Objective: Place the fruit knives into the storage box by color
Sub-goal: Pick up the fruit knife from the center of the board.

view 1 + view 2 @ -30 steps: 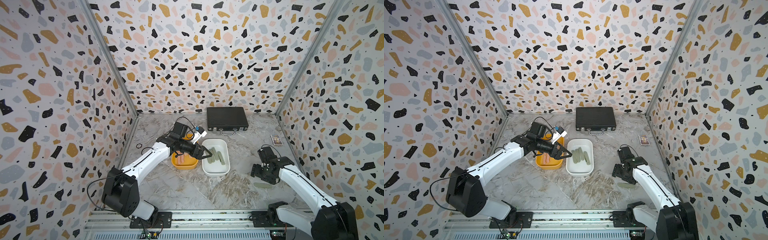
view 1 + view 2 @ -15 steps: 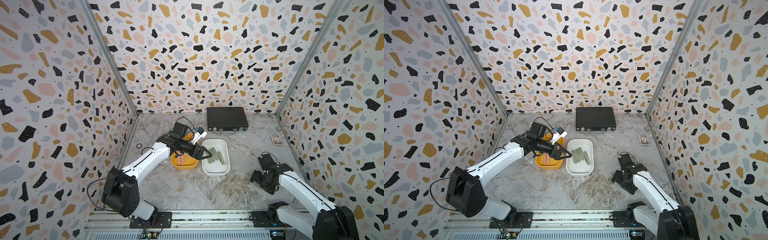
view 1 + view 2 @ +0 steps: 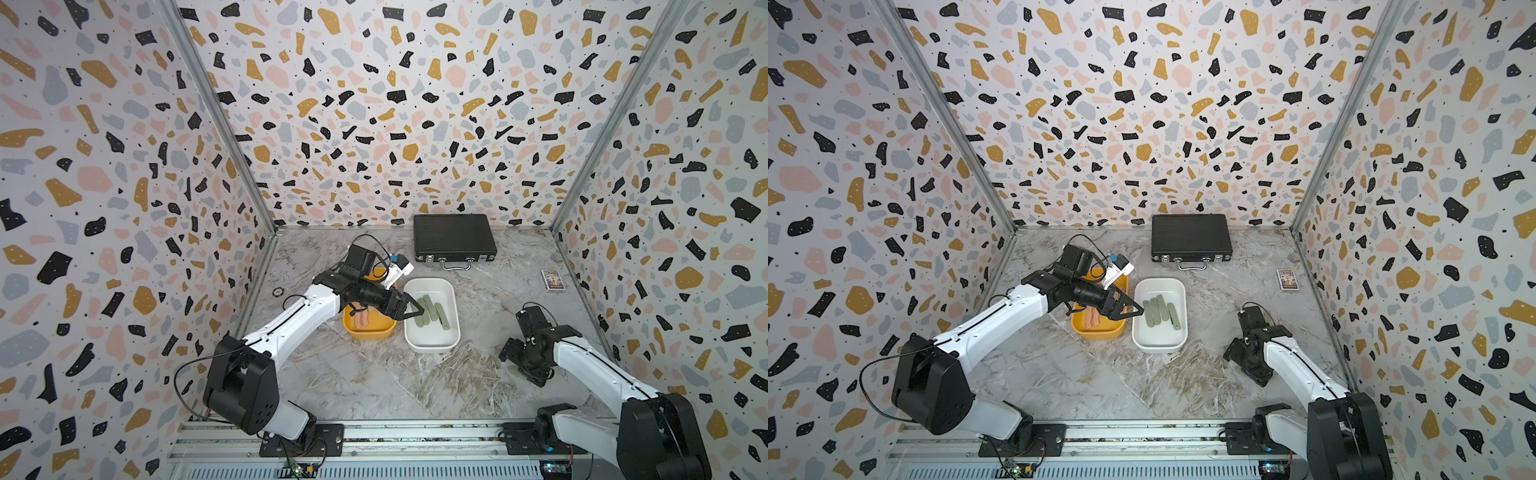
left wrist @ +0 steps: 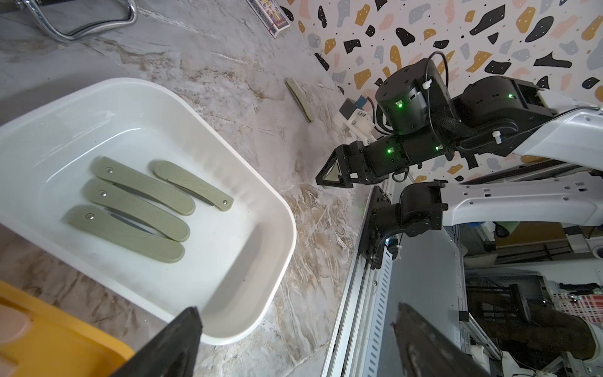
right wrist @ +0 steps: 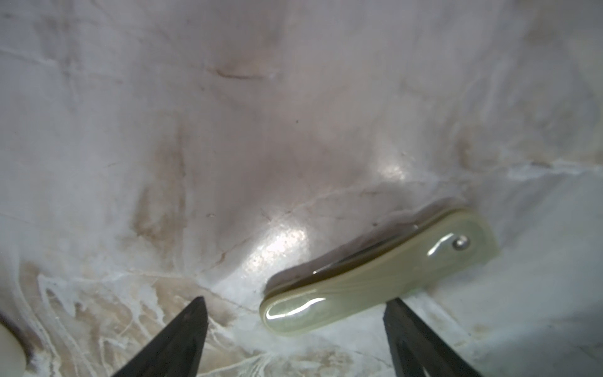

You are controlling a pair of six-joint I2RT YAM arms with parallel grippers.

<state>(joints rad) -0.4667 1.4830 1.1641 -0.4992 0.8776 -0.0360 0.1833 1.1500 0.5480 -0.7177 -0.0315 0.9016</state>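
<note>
Right fingers (image 5: pixel 182 336) lowered, spread wide near glossy sage-green knife (image 5: pixel 375 271), riveted end, left fingers (image 4: pixel 176 346) released.

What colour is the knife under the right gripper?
Sage-green; the slim plastic knife shows best in right wrist view.

Between the spread jaws of the right gripper (image 5: pixel 293 302), a sage-green knife (image 5: pixel 375 280) is showing a smooth plastic case that is catching bright highlights, with a shiny metal rivet. The marble-look table (image 5: pixel 228 130) beneath is gleaming like polished stone. Ahead of the jaws of the left gripper (image 3: pixel 419 311), the white tub (image 4: pixel 261 228) is looking like glossy plastic, and the four green knives (image 4: pixel 130 209) inside are looking matt and grooved. Beside those jaws, the yellow tub (image 4: pixel 65 329) is looking matt. Beyond them, the briefcase handle (image 4: pixel 81 23) is shining like chromed metal.
</note>
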